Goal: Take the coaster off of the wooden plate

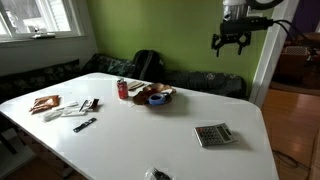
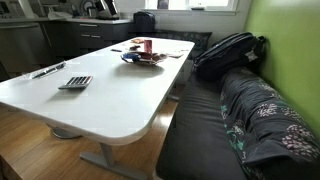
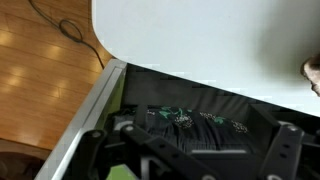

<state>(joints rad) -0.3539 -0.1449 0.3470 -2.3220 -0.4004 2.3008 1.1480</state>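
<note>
Your end effector (image 1: pixel 232 44) hangs high in the air beyond the far corner of the counter (image 1: pixel 180 140), well apart from everything on it. Its fingers are spread apart and there is nothing between them. In the wrist view the two fingers (image 3: pixel 285 148) sit wide at the bottom of the picture. Above them you see the dark bench (image 3: pixel 190 100), the counter's rounded white edge and a strip of wooden floor (image 3: pixel 40 70). The wooden plate (image 1: pixel 158 98) rests on the counter toward its far side, and you see it in both exterior views, just beside the red can (image 1: pixel 123 89). The coaster (image 1: pixel 164 92) shows only as a pale patch on the plate, next to a blue ring-shaped thing (image 1: pixel 157 100). It is too small for you to tell how it lies or whether the two touch. The grey calculator-like slab (image 1: pixel 213 135) lies flat nearer the camera in an exterior view, well apart from the plate. A few small items (image 1: pixel 70 108) are scattered toward the window end of the counter. A black backpack (image 2: pixel 230 50) rests on the bench behind the counter, and a patterned cushion (image 2: pixel 265 120) lies further along the seat.
</note>
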